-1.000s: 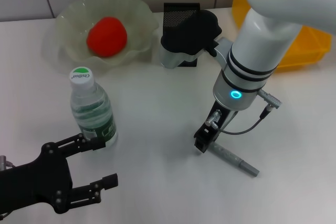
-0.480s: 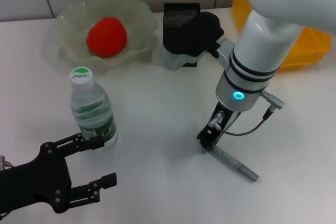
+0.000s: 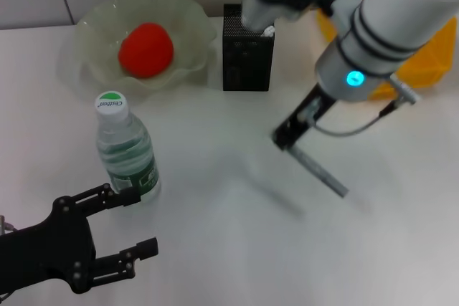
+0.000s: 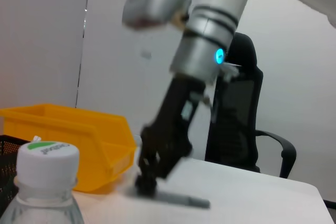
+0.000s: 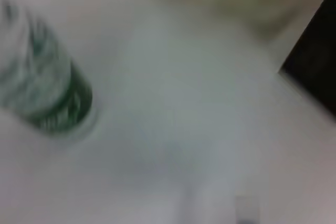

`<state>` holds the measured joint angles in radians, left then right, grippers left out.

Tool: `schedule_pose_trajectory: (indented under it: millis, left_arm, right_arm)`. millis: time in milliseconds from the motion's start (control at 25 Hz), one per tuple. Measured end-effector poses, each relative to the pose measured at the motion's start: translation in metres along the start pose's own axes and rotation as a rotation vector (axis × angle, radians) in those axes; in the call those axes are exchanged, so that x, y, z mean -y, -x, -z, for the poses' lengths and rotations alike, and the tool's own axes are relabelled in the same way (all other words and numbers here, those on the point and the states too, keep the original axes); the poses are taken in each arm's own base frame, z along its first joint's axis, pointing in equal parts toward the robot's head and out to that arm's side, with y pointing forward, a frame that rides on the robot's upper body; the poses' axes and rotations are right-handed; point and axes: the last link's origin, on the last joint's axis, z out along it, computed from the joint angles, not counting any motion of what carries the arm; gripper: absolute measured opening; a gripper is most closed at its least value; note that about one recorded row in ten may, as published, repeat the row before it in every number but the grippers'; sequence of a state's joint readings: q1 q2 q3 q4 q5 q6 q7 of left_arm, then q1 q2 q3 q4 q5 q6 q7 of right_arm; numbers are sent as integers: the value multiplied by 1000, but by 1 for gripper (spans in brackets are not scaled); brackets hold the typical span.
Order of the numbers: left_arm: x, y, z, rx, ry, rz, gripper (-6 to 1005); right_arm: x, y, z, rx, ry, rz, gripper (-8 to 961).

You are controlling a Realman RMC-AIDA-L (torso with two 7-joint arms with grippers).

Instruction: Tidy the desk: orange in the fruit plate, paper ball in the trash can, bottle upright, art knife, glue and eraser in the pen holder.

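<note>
Above the white desk, right of centre, the right gripper holds one end of a slim grey stick, pen-shaped, its fingers shut on it. Half a second ago that stick lay flat on the desk with the gripper pressed down over its end; now arm and stick are raised and shifted toward the far side, and the stick slants down and to the right from the fingers. In the left wrist view the same gripper grips the stick, which juts sideways just over the tabletop; whether its free end touches the surface cannot be told.

Beyond the gripper stands the black mesh pen holder, upright, something small and white showing at its rim. The right arm's elbow, which hid the holder's front a moment ago, has swung up clear of it. Behind the arm sits the yellow trash can, mostly hidden.

Unchanged since the earlier pictures: the orange lies in the fruit plate at the far left, and the bottle stands upright on its base, white cap up, nearer the front. The left gripper hovers low just in front of the bottle, its two black fingers spread apart and holding nothing.
</note>
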<state>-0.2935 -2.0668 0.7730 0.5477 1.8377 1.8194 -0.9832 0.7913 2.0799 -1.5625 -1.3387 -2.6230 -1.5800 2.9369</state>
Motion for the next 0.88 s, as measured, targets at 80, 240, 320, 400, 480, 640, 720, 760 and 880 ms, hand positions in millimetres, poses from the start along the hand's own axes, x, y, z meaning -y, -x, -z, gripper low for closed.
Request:
schedule_pose_trajectory:
  millis: [80, 240, 320, 400, 480, 640, 720, 760, 880]
  left_arm:
    - [0, 0, 0, 0, 0, 2, 773]
    - [-1, 1, 0, -1, 0, 6, 773]
    - [-1, 1, 0, -1, -1, 7, 773]
    - [-1, 1, 0, -1, -1, 8, 773]
    - [-1, 1, 0, -1, -1, 9, 773]
    - [-1, 1, 0, -2, -1, 12, 773]
    - [-1, 2, -1, -3, -7, 21, 773]
    - [-1, 2, -1, -3, -7, 21, 773]
    - [-2, 3, -1, -6, -9, 32, 773]
  right_arm:
    - [4, 4, 15, 75, -9, -3, 129]
    - [14, 8, 34, 186, -37, 0, 129]
    - [19, 12, 40, 242, -55, 7, 129]
    - [22, 14, 44, 280, -70, 14, 129]
    - [27, 18, 48, 329, -88, 20, 129]
    - [35, 25, 55, 418, -124, 27, 129]
    - [43, 31, 64, 524, -167, 28, 130]
    - [43, 31, 64, 524, -167, 28, 130]
    - [49, 35, 72, 617, -205, 21, 130]
